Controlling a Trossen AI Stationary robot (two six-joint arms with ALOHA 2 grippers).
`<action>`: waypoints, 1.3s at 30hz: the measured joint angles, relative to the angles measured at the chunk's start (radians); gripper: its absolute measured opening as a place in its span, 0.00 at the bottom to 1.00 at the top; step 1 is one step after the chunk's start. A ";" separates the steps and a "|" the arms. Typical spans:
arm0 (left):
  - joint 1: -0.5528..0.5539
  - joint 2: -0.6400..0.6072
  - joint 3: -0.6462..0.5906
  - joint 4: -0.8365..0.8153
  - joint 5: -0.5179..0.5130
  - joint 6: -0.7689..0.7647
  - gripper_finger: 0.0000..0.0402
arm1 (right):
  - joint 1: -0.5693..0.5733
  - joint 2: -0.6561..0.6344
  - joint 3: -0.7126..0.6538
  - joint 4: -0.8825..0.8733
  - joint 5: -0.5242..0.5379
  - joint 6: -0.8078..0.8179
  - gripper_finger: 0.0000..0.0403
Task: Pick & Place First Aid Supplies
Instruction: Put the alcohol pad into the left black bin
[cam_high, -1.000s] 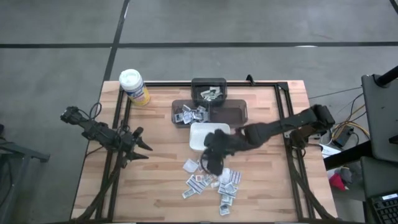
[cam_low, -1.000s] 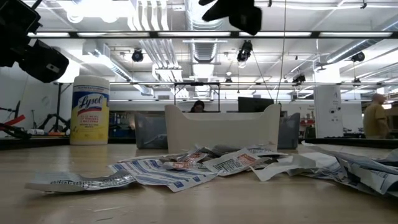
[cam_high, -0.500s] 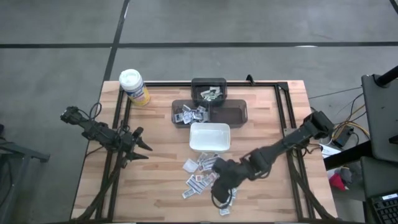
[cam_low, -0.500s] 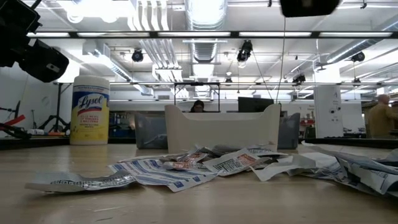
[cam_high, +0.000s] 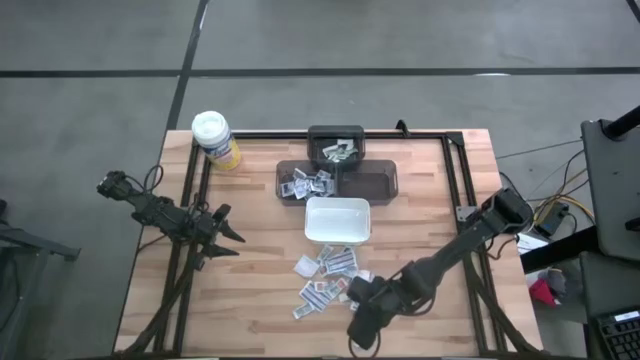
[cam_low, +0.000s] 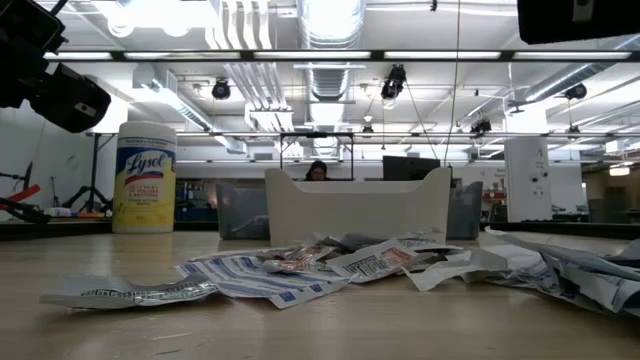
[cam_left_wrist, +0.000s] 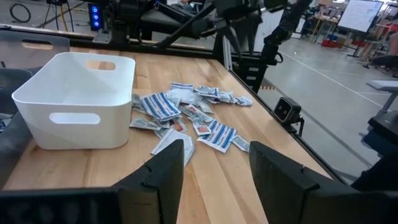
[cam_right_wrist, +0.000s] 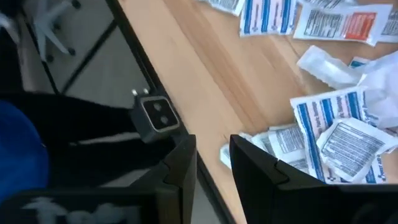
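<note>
Many first aid packets (cam_high: 330, 278) lie scattered on the table (cam_high: 250, 250), just near of the white dish (cam_high: 338, 220). Right gripper (cam_high: 362, 333) hovers over the pile's near edge, fingers slightly parted, gripping nothing. Left gripper (cam_high: 228, 238) waits at the left, fingers apart and empty.

On the bench (cam_high: 250, 290) we find the packets (cam_high: 325, 280) strewn in front of the dish (cam_high: 337, 220), three bins (cam_high: 337, 172) behind it, and the canister (cam_high: 214, 138) at the back left corner.
</note>
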 joint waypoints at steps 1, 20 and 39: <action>0.000 0.000 0.000 0.000 0.000 -0.002 0.44 | 0.003 0.002 0.000 -0.016 -0.003 -0.016 0.23; 0.000 0.009 -0.001 0.001 0.000 -0.013 0.44 | 0.007 0.035 -0.020 -0.211 -0.021 -0.354 0.20; 0.000 0.012 -0.001 0.001 -0.007 -0.012 0.44 | 0.005 0.035 -0.055 -0.143 -0.074 -0.401 0.21</action>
